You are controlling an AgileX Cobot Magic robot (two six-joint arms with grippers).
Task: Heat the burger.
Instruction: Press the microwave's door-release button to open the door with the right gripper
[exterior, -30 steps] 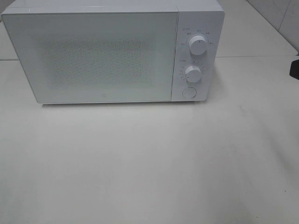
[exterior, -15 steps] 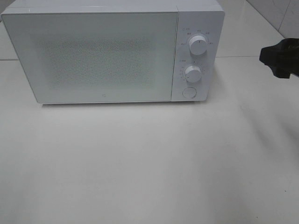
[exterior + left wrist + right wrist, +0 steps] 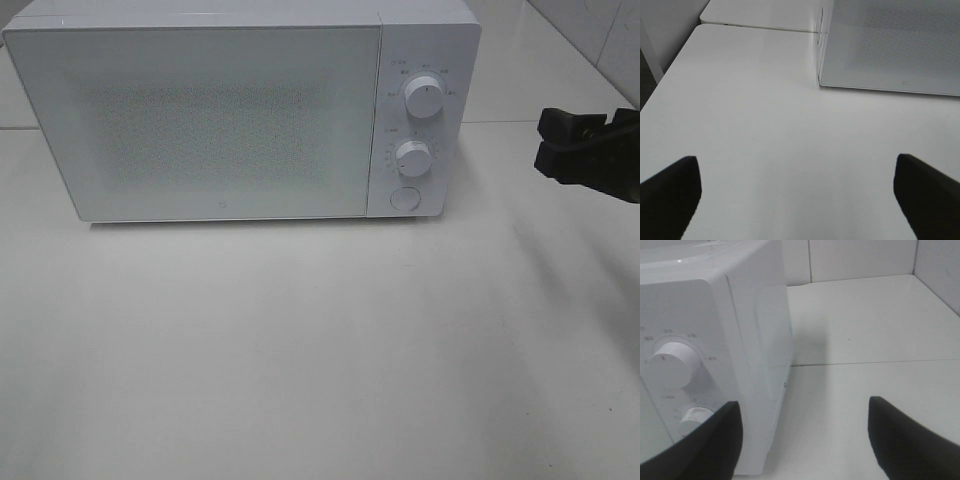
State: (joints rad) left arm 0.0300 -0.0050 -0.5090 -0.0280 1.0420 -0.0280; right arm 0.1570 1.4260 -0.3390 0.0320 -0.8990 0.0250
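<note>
The burger is out of view in every frame. A white microwave [image 3: 200, 120] stands at the back of the table with its door closed. My right gripper [image 3: 548, 142] comes in from the right edge, open and empty, well to the right of the microwave's control panel. The right wrist view has the open right gripper [image 3: 805, 440] beside the microwave's right side [image 3: 755, 340], near the upper knob [image 3: 672, 365] and lower knob [image 3: 697, 420]. My left gripper [image 3: 797, 200] is wide open over bare table, with the microwave's lower left corner [image 3: 890, 45] ahead of it.
On the microwave's panel are two round knobs [image 3: 424, 100] [image 3: 412, 157] above a round button [image 3: 404, 198]. White table [image 3: 300, 350] spreads out in front of the microwave. A tiled wall [image 3: 860, 260] rises behind and to the right.
My right gripper has come into the high view from the right edge, moving left and slightly down toward the microwave's right side. The microwave has not moved.
</note>
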